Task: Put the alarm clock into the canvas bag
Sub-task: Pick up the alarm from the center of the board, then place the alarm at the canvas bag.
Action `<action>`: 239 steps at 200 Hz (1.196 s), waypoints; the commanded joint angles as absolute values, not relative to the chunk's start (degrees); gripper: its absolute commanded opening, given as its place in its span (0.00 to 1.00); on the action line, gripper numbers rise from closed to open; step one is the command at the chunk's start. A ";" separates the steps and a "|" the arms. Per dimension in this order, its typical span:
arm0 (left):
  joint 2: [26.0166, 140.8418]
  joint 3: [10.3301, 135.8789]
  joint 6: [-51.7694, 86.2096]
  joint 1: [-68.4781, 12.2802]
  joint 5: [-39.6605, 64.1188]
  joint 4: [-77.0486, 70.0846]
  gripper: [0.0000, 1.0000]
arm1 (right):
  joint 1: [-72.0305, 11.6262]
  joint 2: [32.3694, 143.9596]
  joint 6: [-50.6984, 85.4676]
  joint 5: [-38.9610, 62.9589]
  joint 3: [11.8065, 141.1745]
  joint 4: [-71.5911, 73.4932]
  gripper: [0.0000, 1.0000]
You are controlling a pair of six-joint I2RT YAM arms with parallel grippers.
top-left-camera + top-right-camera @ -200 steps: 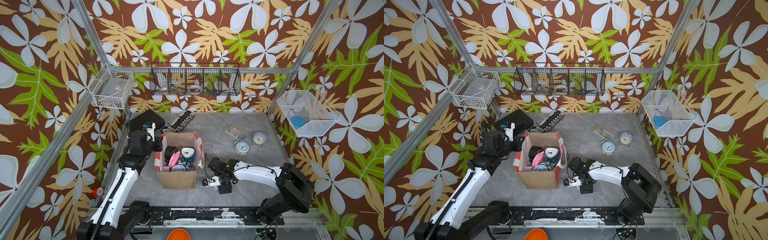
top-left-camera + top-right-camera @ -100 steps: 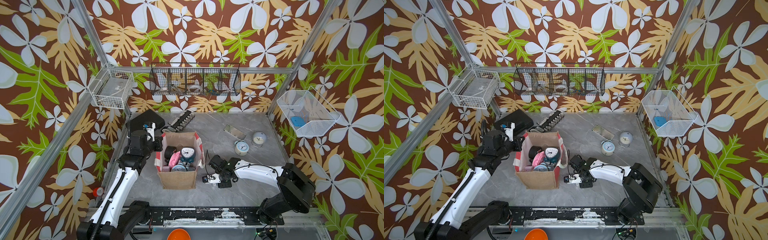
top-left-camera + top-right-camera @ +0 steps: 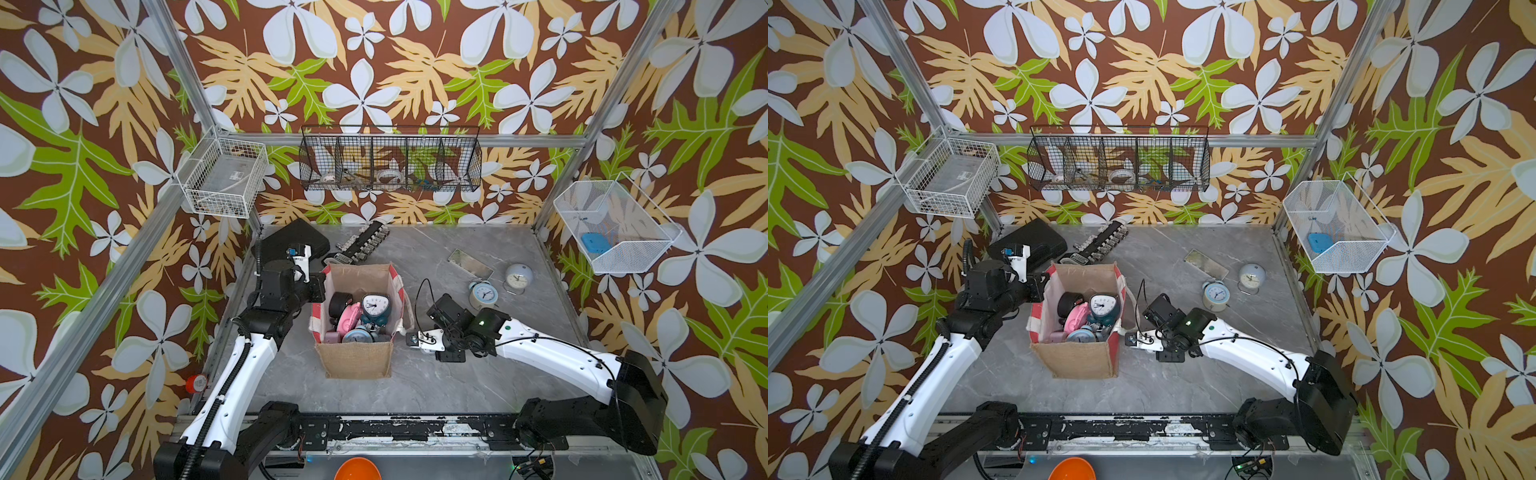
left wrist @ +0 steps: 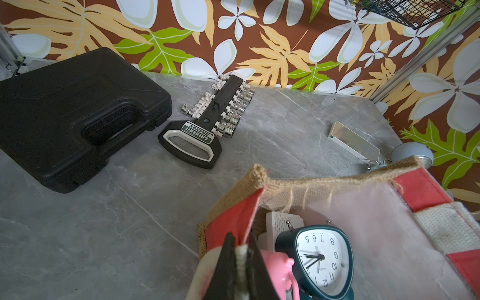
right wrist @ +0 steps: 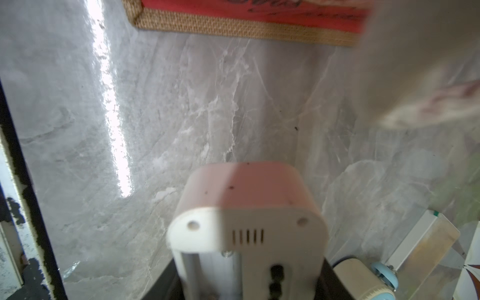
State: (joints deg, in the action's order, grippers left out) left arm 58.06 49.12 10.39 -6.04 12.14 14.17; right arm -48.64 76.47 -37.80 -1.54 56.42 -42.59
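A boxy pink-and-white plastic alarm clock (image 5: pixel 246 202) is gripped by the right gripper (image 5: pixel 246 283) just right of the tan burlap canvas bag (image 3: pixel 357 357) — whose left rim is pinched in the closed left gripper (image 4: pixel 241 249).

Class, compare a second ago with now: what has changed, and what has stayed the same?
The right gripper has closed its jaws on the pink-and-white alarm clock beside the canvas bag, and has lifted it off the table. Unchanged: the left gripper still pinches the bag's rim; the bag, the clocks inside, the cream clock and the grey clock have not moved.
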 commanded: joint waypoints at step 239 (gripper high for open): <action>58.01 49.22 10.46 -5.98 12.04 10.17 0.00 | -56.49 104.52 -7.00 17.52 111.24 -53.93 0.45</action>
State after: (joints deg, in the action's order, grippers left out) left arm 58.48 49.12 10.39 -6.04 12.08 13.78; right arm -55.96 100.77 -11.40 12.19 107.79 -50.63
